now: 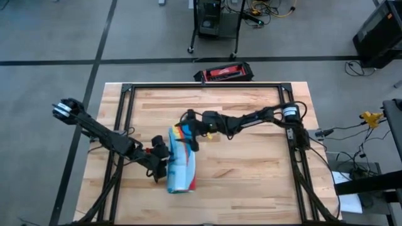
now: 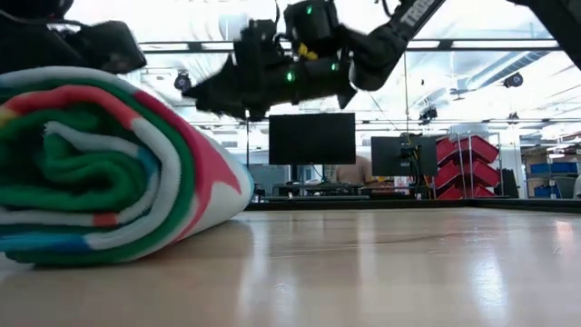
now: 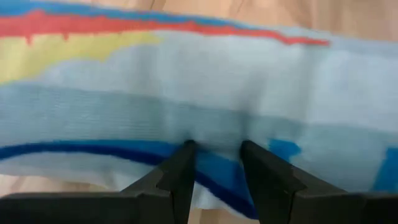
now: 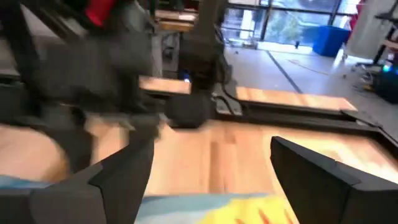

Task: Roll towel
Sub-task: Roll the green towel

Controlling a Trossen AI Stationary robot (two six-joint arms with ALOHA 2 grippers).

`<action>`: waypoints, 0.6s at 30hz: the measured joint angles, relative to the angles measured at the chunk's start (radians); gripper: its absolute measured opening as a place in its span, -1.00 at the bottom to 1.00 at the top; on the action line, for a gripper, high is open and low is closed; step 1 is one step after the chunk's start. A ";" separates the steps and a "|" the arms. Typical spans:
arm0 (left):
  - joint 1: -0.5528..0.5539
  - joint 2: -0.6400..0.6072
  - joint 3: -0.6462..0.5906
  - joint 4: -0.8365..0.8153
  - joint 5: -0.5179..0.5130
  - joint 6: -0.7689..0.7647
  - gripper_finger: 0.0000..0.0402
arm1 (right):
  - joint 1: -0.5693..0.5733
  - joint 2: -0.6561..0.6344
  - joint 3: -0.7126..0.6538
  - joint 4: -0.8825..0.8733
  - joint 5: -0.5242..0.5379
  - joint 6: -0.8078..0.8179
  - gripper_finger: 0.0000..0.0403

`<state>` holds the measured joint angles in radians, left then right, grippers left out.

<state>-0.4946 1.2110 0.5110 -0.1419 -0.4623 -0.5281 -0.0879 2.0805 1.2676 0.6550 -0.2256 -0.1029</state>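
The towel (image 1: 180, 161) lies rolled up on the wooden table, its long axis running near to far. The low view shows the spiral of green, white and red layers at its end (image 2: 100, 168). My left gripper (image 1: 161, 161) stands at the roll's left side, its fingers close together on the cloth (image 3: 214, 149). My right gripper (image 1: 190, 130) hovers open over the roll's far end and shows raised above the table in the low view (image 2: 272, 77). A strip of the towel (image 4: 217, 208) shows below its spread fingers. My left gripper holds its two fingertips part open at the roll's outer layer (image 3: 214, 134), on the roll's left side about midway along it. The fingers come slanting down from the table's left. The roll rests on the table.
A black metal frame (image 1: 125, 94) borders the table top. A red and black case (image 1: 224, 73) lies just past the far edge. Bare wood (image 1: 251, 169) lies to the right of the roll.
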 joint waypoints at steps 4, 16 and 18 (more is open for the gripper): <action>0.000 -0.001 0.016 -0.004 -0.019 0.019 -0.41 | -0.002 0.042 0.015 0.008 -0.023 0.014 0.39; -0.071 0.038 0.152 0.028 -0.053 0.078 -0.41 | -0.018 0.081 0.010 0.082 -0.011 -0.011 -0.26; -0.076 0.067 0.158 0.049 -0.056 0.063 -0.41 | -0.021 0.081 0.008 0.073 -0.010 -0.018 -0.43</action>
<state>-0.5708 1.2780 0.6690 -0.0928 -0.5185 -0.4647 -0.1090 2.1620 1.2758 0.7276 -0.2356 -0.1212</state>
